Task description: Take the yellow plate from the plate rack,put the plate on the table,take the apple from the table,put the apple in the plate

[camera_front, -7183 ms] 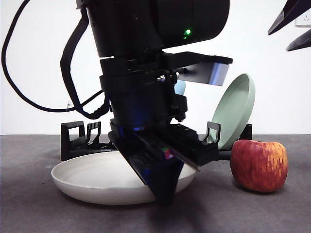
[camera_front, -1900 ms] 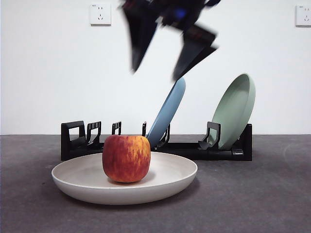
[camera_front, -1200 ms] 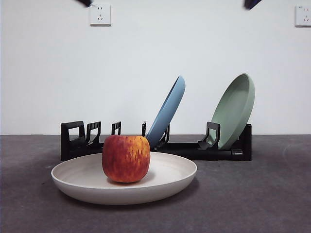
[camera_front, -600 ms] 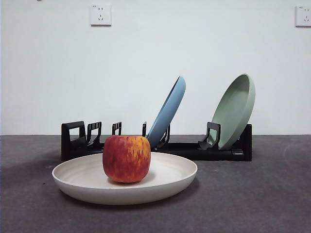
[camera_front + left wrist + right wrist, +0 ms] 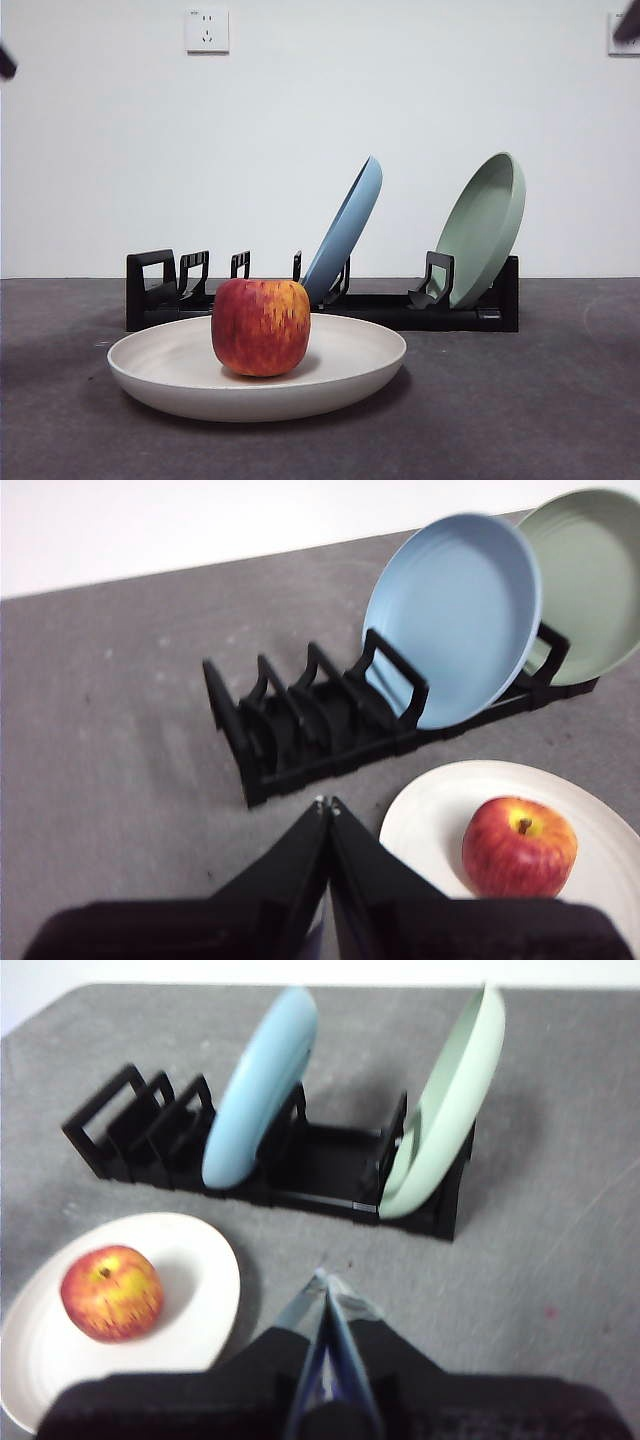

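The yellow plate (image 5: 180, 375) lies flat on the dark grey table (image 5: 520, 420), in front of the black plate rack (image 5: 160, 295). The red apple (image 5: 260, 326) sits upright in the plate's middle. The left wrist view shows the apple (image 5: 518, 846) in the plate (image 5: 425, 815) beside my left gripper (image 5: 326, 804), which is shut, empty and raised above the table. The right wrist view shows the apple (image 5: 111, 1292) in the plate (image 5: 200, 1260). My right gripper (image 5: 322, 1278) is shut, empty and high above the table. Both arms show only as dark tips at the front view's top corners.
A light blue plate (image 5: 345, 232) and a sage green plate (image 5: 485, 225) lean in the rack's slots. The rack's left slots (image 5: 270, 710) hold nothing. Two wall sockets (image 5: 206, 28) are on the white wall behind.
6.2 s ago a gripper was at the plate and the apple lay on the table at the right. Now the apple sits in the plate and both arms have drawn up and away.
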`<action>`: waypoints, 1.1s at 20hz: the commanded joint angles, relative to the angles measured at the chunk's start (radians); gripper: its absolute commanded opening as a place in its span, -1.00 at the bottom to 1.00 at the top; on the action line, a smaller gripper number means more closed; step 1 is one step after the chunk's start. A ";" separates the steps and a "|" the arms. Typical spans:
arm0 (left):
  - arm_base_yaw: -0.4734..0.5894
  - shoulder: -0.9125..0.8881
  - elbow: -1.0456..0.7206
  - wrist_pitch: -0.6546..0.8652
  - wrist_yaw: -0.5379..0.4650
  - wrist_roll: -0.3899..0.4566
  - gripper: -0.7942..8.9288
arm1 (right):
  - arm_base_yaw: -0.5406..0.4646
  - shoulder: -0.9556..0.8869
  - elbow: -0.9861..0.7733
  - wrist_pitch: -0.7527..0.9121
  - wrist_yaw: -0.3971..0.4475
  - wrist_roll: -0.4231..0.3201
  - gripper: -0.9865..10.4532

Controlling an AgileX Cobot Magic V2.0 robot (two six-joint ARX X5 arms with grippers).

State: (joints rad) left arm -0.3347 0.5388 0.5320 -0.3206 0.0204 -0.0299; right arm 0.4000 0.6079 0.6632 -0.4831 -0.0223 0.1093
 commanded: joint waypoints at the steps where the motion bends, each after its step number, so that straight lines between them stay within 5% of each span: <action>1: 0.003 -0.050 -0.043 0.042 -0.002 -0.056 -0.86 | 0.000 -0.015 -0.069 0.029 0.007 0.022 -0.85; 5: 0.003 -0.056 -0.042 0.025 0.000 -0.055 -0.85 | 0.000 0.012 -0.073 0.018 0.061 0.040 -0.85; 18: 0.003 -0.043 -0.042 0.003 -0.001 -0.053 -0.84 | 0.000 0.016 -0.073 0.011 0.055 0.039 -0.85; 22: 0.049 -0.143 -0.047 0.039 -0.018 0.060 -0.84 | 0.000 0.016 -0.073 0.011 0.055 0.039 -0.85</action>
State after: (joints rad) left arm -0.2890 0.4019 0.4915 -0.2920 0.0067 -0.0071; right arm 0.4000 0.6247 0.5957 -0.4774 0.0299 0.1390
